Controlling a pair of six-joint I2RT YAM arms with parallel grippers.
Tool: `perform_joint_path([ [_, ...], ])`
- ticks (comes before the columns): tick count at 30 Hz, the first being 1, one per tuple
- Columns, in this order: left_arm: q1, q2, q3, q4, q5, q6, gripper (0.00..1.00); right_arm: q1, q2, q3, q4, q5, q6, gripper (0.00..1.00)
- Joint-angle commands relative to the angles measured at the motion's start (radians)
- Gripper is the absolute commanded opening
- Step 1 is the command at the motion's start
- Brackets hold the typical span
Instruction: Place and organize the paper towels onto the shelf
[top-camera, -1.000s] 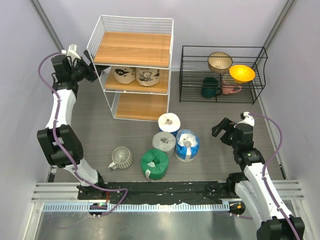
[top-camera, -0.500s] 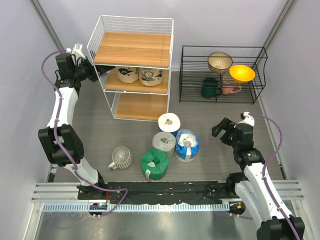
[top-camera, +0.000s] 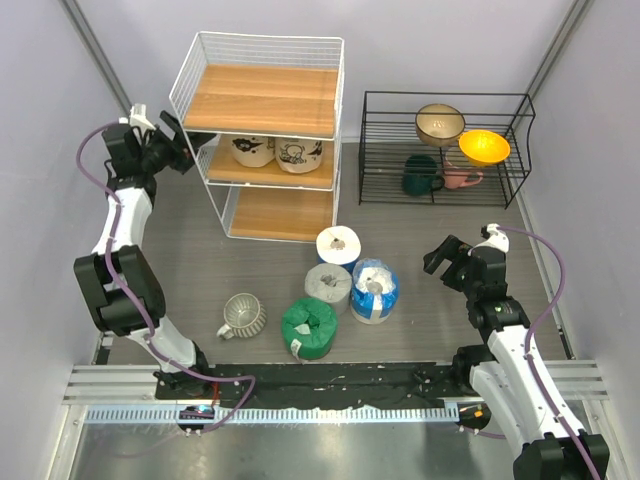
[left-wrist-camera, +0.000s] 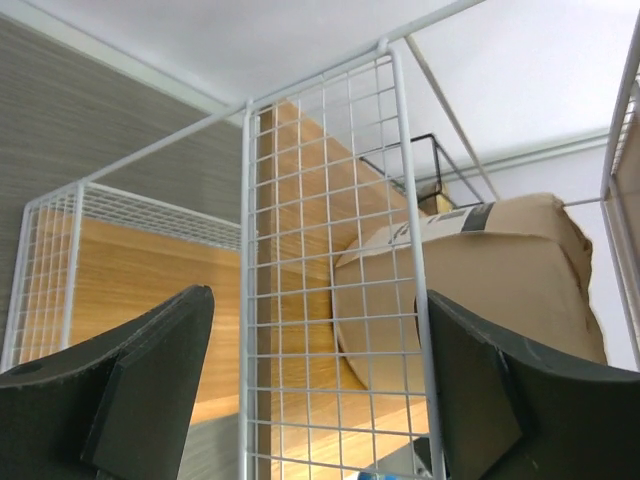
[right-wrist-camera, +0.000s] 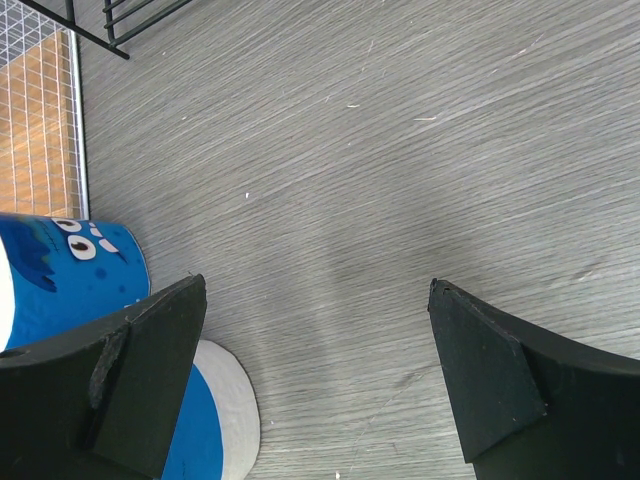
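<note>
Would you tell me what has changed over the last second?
The left end effector, open and empty, pulled back slightly from the shelf's left side, toward the arm bases. Nothing was taken or released. The right end effector, two tan rolls on the middle tier and four other rolls on the table stayed put.

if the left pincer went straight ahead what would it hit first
The left pincer would likely meet the wire side of the shelf first; a tan roll sits behind that mesh. The distance to the wire is unclear.
</note>
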Motion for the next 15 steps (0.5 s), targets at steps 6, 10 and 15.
perform_joint_path([
  [6, 0.101, -0.07, -0.131, 0.45, 0.048, -0.354, 0.86, 0.003, 0.004, 0.012, 0.039, -0.004, 0.0, 0.99],
  [10, 0.109, -0.055, -0.159, 0.594, 0.074, -0.451, 0.86, 0.004, 0.001, 0.011, 0.037, -0.005, 0.0, 0.99],
  [15, 0.121, -0.061, -0.22, 0.743, 0.077, -0.586, 0.86, 0.004, -0.003, 0.011, 0.037, -0.005, 0.0, 0.99],
])
